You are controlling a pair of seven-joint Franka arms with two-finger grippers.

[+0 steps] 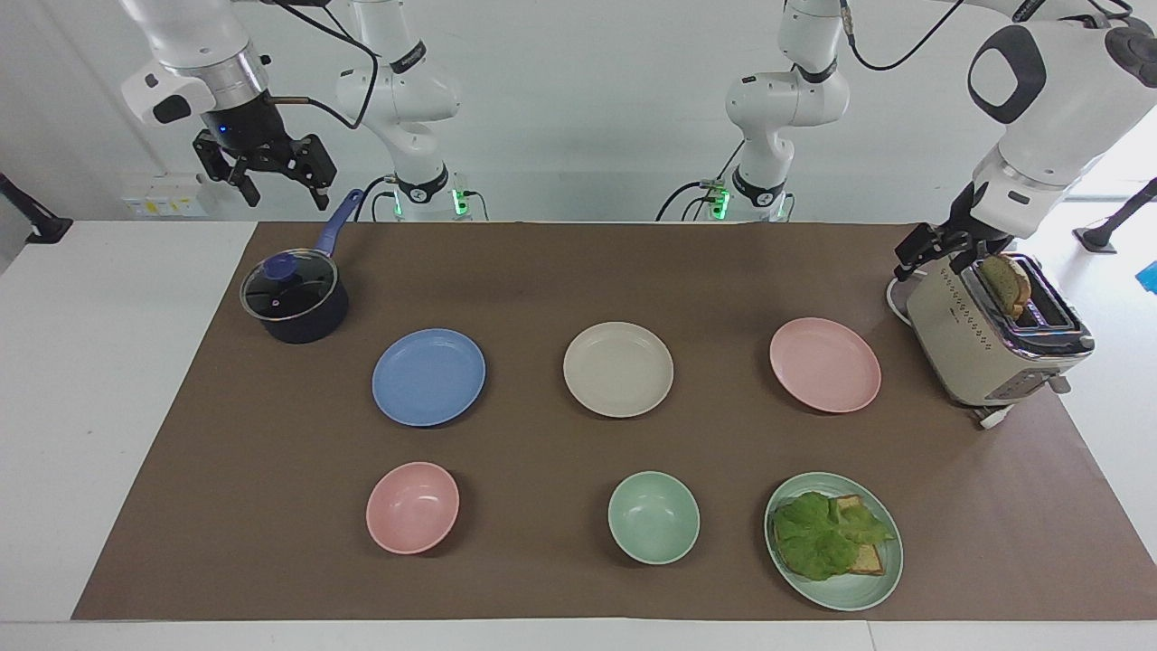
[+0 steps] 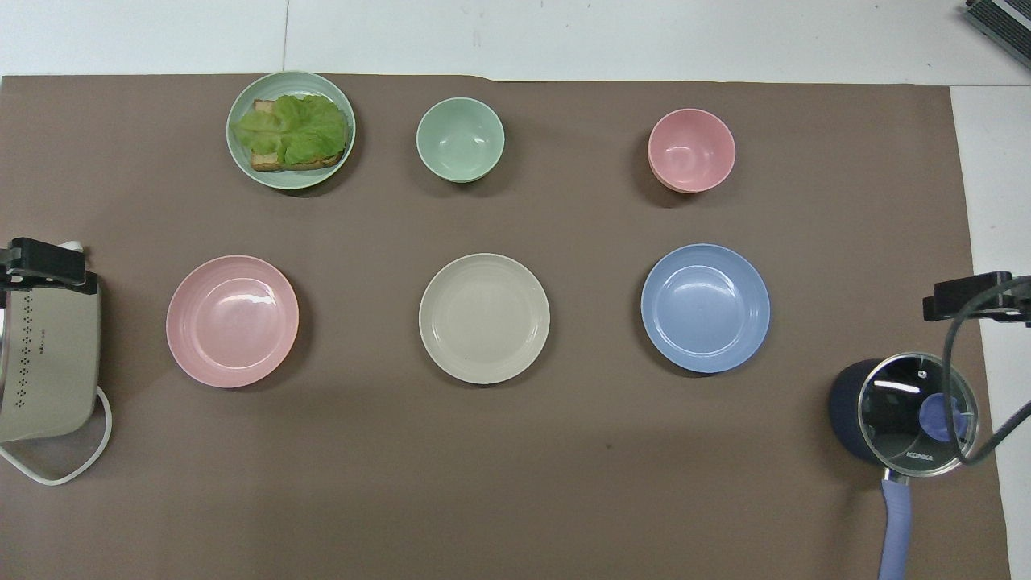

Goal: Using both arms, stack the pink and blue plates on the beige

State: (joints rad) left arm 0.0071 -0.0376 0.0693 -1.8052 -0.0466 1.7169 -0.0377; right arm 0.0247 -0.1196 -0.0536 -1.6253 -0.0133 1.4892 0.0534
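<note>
Three plates lie in a row on the brown mat: the blue plate (image 1: 428, 376) (image 2: 705, 308) toward the right arm's end, the beige plate (image 1: 618, 369) (image 2: 484, 318) in the middle, and the pink plate (image 1: 824, 364) (image 2: 232, 321) toward the left arm's end. All three are bare and apart from one another. My left gripper (image 1: 924, 256) (image 2: 40, 266) hangs open and holds nothing, just over the toaster's end farthest from the robots. My right gripper (image 1: 285, 194) (image 2: 966, 294) waits open and holds nothing, high up by the saucepan's side away from the handle.
A beige toaster (image 1: 990, 348) with a toast slice stands beside the pink plate. A lidded dark saucepan (image 1: 294, 298) sits near the blue plate. Farther from the robots are a pink bowl (image 1: 412, 507), a green bowl (image 1: 653, 517) and a green plate (image 1: 850, 597) with lettuce on bread.
</note>
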